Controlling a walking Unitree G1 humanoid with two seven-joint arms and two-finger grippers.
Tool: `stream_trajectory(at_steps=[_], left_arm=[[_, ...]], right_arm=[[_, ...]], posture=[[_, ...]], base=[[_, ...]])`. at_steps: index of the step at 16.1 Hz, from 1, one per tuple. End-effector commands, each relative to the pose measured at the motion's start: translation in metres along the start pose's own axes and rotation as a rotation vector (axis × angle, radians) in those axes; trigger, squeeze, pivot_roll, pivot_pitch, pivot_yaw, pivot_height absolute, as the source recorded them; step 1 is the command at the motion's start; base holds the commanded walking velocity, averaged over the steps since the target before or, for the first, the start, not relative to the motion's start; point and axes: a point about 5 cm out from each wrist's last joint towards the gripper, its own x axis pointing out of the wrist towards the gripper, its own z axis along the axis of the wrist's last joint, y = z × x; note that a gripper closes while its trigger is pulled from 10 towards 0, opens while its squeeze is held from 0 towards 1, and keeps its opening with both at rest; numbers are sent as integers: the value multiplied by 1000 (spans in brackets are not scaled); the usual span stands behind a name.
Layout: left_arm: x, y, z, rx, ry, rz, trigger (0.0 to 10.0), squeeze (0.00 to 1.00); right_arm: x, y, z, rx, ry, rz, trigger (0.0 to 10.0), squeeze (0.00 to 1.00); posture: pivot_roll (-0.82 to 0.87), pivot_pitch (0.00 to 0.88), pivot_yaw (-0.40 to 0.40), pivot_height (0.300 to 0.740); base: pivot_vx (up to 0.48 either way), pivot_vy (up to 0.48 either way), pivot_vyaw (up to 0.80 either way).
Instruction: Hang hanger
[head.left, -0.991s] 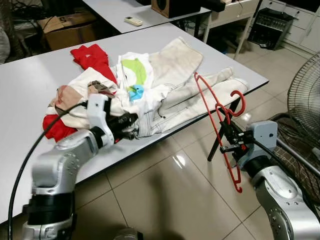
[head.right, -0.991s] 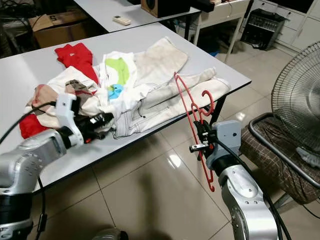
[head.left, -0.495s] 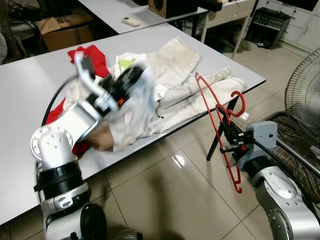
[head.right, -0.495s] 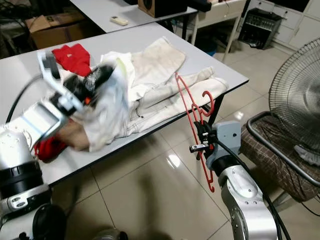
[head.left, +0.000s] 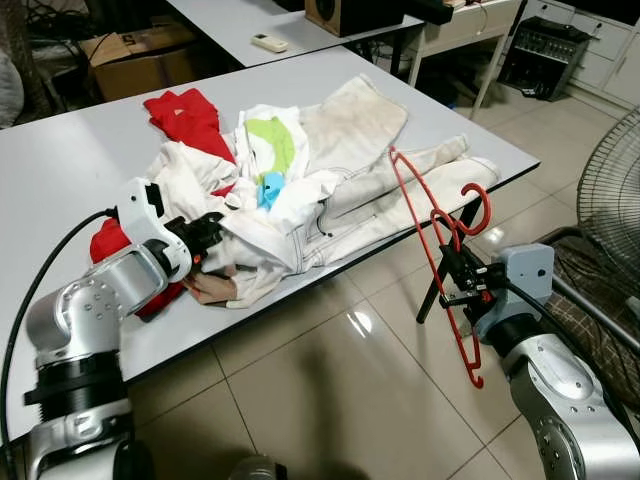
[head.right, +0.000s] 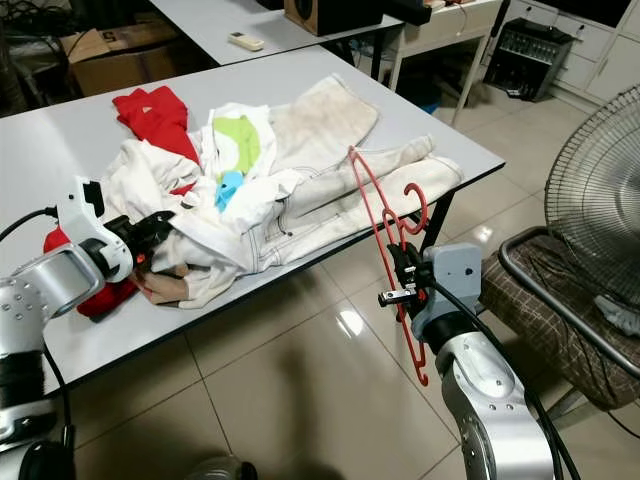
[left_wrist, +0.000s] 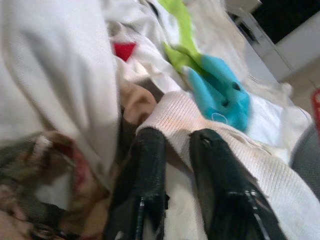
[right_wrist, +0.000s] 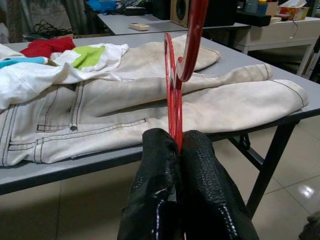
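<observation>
The right gripper (head.left: 462, 272), its arm bent forward beside the counter (head.left: 60, 170) edge, clenches its jaws on the red hanger (head.left: 436, 245) held upright, while the left gripper (head.left: 205, 243), reaching across the counter, pinches white clothing (head.left: 262, 235) in the pile.

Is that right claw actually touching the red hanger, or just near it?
Touching. In the right wrist view the right gripper has its two black fingers pressed together on the red hanger, whose thin bar runs up from between them.
</observation>
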Motion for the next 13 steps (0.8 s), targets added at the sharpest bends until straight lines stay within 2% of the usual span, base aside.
stream_trajectory(at_steps=[1,2,3,6,7,8,9,10,11,12,13], left_arm=[[-4,-6,3,13,9,-49,10000,1000],[-6,-12,5,-33,5,-112,10000,1000],[-11,-19,7,-41,12,-164,10000,1000],[-15,-28,10,-29,11,-213,10000,1000],[-16,-32,14,1,4,-220,10000,1000],[-16,-33,16,38,2,-204,10000,1000],[-16,-28,19,210,17,-103,10000,1000],[-16,-25,22,285,21,-50,10000,1000],[-17,-23,33,277,-23,-7,10000,1000],[-20,-24,41,332,-45,30,10000,1000],[-26,-41,51,400,-60,-22,10000,1000]], right_arm=[[-2,1,2,-9,-6,3,10000,0],[-2,1,2,-9,-6,5,10000,0],[-1,1,2,-10,-7,5,10000,0],[0,0,2,-11,-8,5,10000,0],[0,0,2,-11,-7,6,10000,0],[0,0,2,-12,-6,7,10000,0],[0,1,1,-14,-4,10,10000,0],[1,1,1,-14,-4,12,10000,0],[1,1,2,-16,-5,13,10000,0],[1,1,2,-18,-6,14,10000,0],[1,0,3,-20,-6,15,10000,0]], posture=[[80,39,43,740],[81,38,43,740],[81,36,44,740],[81,34,44,740],[83,34,43,740],[83,34,43,740],[84,34,42,740],[84,33,42,740],[81,33,43,740],[78,33,43,740],[83,37,37,740]], base=[[0,0,0],[0,0,0],[0,0,0],[0,0,0],[0,0,0],[0,0,0],[0,0,0],[0,0,0],[0,0,0],[0,0,0],[0,0,0]])
